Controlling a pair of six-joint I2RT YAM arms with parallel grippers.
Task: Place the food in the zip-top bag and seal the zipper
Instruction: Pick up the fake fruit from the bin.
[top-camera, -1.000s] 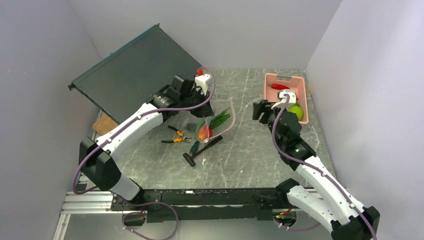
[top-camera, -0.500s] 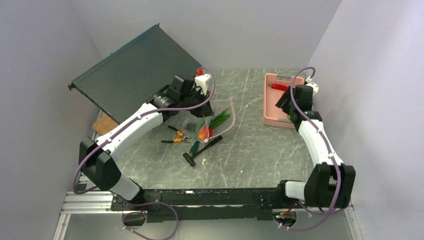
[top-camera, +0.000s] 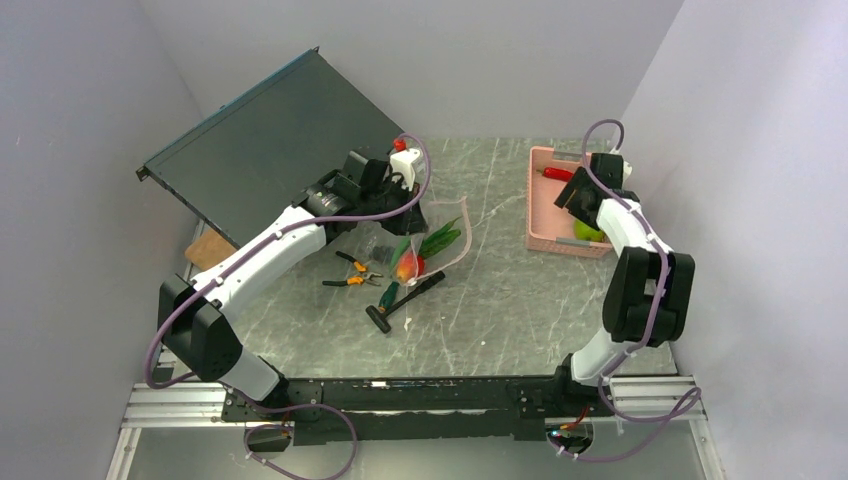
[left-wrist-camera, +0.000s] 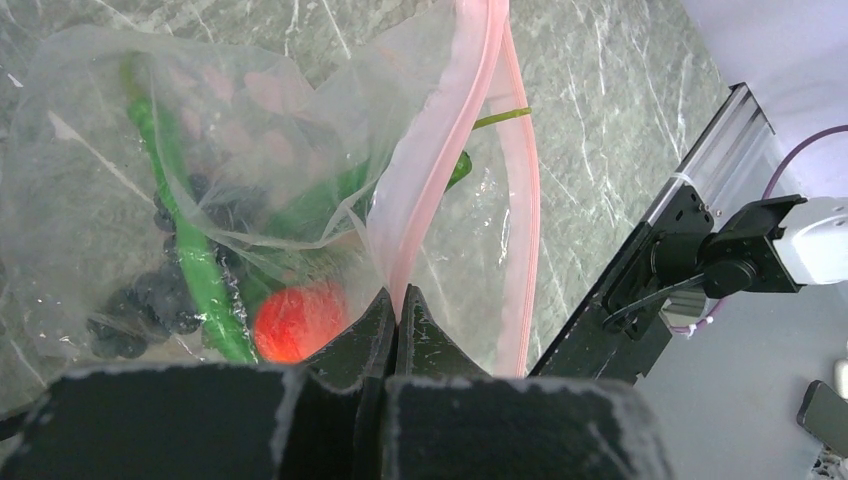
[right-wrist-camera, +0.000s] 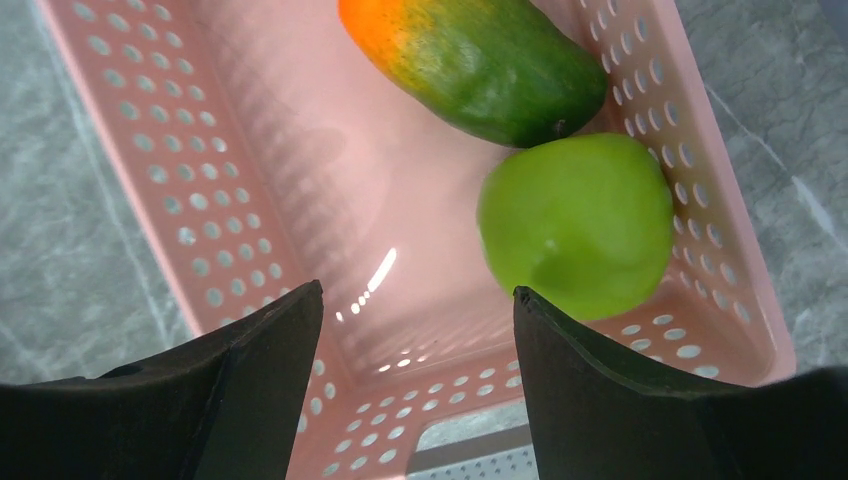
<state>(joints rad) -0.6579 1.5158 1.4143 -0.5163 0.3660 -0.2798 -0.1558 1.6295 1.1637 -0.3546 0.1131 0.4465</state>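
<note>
The clear zip-top bag (top-camera: 432, 250) lies mid-table and holds a dark grape bunch (left-wrist-camera: 150, 300), long green peppers (left-wrist-camera: 195, 260) and a red tomato (left-wrist-camera: 300, 320). My left gripper (left-wrist-camera: 397, 298) is shut on the bag's pale pink zipper (left-wrist-camera: 440, 150) and holds the mouth edge up; it also shows in the top view (top-camera: 410, 215). My right gripper (right-wrist-camera: 415, 320) is open and empty just above the near end of the pink basket (right-wrist-camera: 200, 150). A green apple (right-wrist-camera: 575, 220) and an orange-green mango (right-wrist-camera: 480, 55) lie in the basket. A red chili (top-camera: 556, 173) lies at the basket's far end.
Orange-handled pliers (top-camera: 350, 272) and a green-handled screwdriver (top-camera: 400, 295) lie beside the bag. A large dark panel (top-camera: 270, 140) leans at the back left. The pink basket (top-camera: 543, 205) stands close to the right wall.
My right arm has swung right and down, from beside the basket's left side to over its near end. The left arm and bag have not moved.
</note>
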